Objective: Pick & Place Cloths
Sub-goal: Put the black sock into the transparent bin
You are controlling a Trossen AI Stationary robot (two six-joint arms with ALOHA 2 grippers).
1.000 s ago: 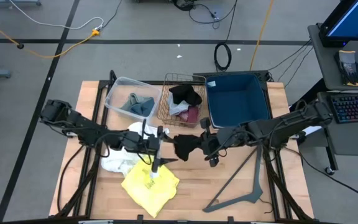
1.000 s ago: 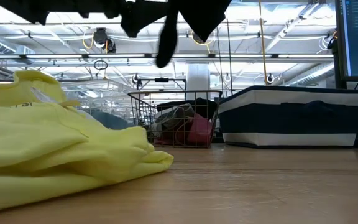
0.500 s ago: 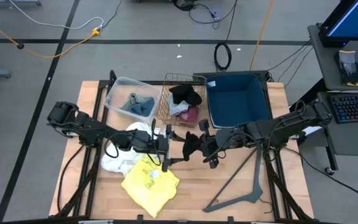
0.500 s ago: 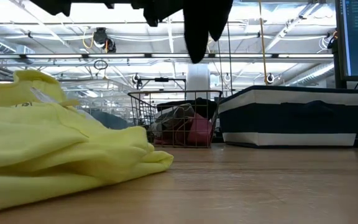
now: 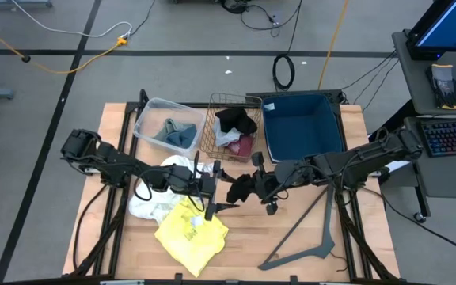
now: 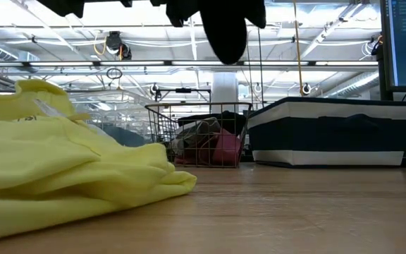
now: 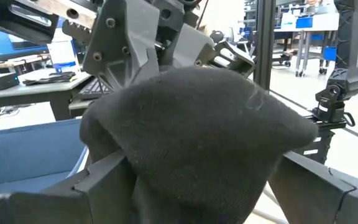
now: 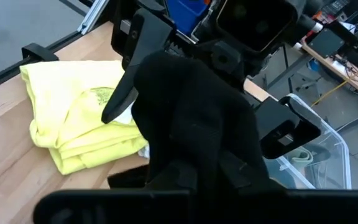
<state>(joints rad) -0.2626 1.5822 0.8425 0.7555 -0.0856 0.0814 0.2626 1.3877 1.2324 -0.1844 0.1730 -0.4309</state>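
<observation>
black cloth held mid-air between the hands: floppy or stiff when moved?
Likely floppy: the black fabric cloth bunches between the left hand and right hand, and hangs in a drooping lobe in the low view. Probably light, and may snag on the brass wire basket.

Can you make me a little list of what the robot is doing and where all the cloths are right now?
held cloth: black cloth, lifted off the table between both arms
left gripper: at the black cloth, fingers around it
right gripper: shut on the black cloth
yellow cloth: flat on the table
white cloth: on the table beside the yellow one
clear bin: teal-blue cloth inside
wire basket: black and maroon cloths inside
blue bin: nothing seen inside
hanger: lying on the table
</observation>
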